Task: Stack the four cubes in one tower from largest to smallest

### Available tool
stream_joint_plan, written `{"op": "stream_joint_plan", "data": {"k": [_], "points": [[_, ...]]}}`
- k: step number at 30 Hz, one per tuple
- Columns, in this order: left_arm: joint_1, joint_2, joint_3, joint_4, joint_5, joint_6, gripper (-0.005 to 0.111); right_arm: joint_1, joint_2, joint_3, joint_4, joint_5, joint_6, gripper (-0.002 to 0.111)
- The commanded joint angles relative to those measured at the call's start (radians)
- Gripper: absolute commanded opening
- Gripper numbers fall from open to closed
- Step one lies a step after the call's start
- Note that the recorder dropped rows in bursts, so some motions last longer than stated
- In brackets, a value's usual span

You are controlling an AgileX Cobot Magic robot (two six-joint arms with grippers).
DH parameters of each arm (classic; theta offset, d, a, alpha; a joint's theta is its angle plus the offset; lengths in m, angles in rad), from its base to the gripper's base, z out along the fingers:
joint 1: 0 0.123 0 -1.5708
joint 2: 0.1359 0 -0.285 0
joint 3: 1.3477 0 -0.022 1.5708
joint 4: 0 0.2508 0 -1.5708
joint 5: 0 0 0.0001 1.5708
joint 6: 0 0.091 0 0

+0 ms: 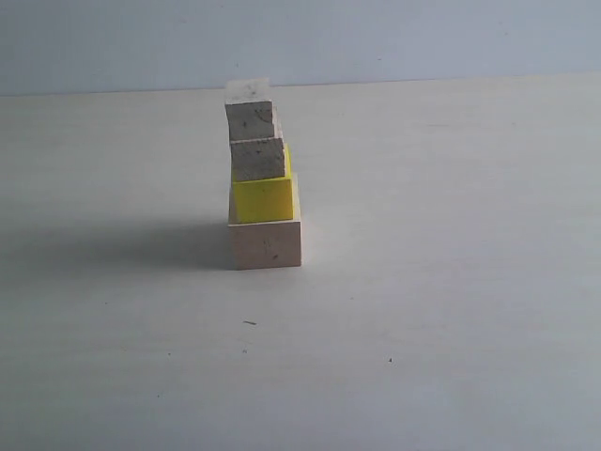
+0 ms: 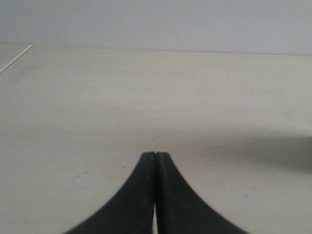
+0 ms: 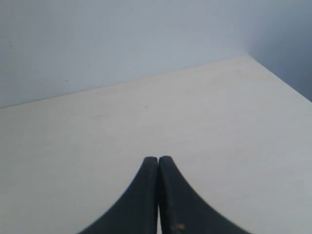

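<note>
The tower (image 1: 264,183) stands on the table (image 1: 451,282), left of centre, its long axis vertical. Both the left hand (image 2: 155,155) and right hand (image 3: 158,159) are clenched empty. Only the left wrist view shows an edge of it, so the left arm seems nearer.

I record a pale cream, lightly speckled matte tabletop (image 1: 451,329) meeting a plain blue-grey wall (image 1: 423,38) — light diffuse, one soft grey shadow (image 1: 113,246) at left.
</note>
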Motion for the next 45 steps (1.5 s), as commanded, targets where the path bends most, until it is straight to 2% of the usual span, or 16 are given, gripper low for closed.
{"op": "stream_joint_plan", "data": {"k": [1,6,9,15,22,30,45], "points": [[-0.002,-0.007,0.001,-0.010,-0.012,-0.004,0.000,-0.006,-0.033,0.158,-0.017,-0.154,-0.015,0.000],[-0.002,-0.007,0.001,-0.010,-0.012,-0.004,0.000,-0.006,-0.033,0.284,-0.017,-0.292,0.001,0.000],[-0.002,-0.007,0.001,-0.010,-0.012,-0.004,0.000,-0.004,-0.068,0.328,-0.013,-0.305,0.001,0.000],[-0.002,-0.007,0.001,-0.010,-0.012,-0.004,0.000,-0.004,-0.195,0.345,-0.013,-0.253,0.001,0.000],[-0.002,-0.007,0.001,-0.010,-0.012,-0.004,0.000,0.061,-0.210,0.345,-0.065,-0.194,-0.011,0.000],[-0.002,-0.007,0.001,-0.010,-0.012,-0.004,0.000,0.066,-0.302,0.345,-0.058,-0.161,-0.015,0.000],[-0.002,-0.007,0.001,-0.010,-0.012,-0.004,0.000,0.066,-0.308,0.345,-0.043,-0.111,-0.007,0.000]]}}
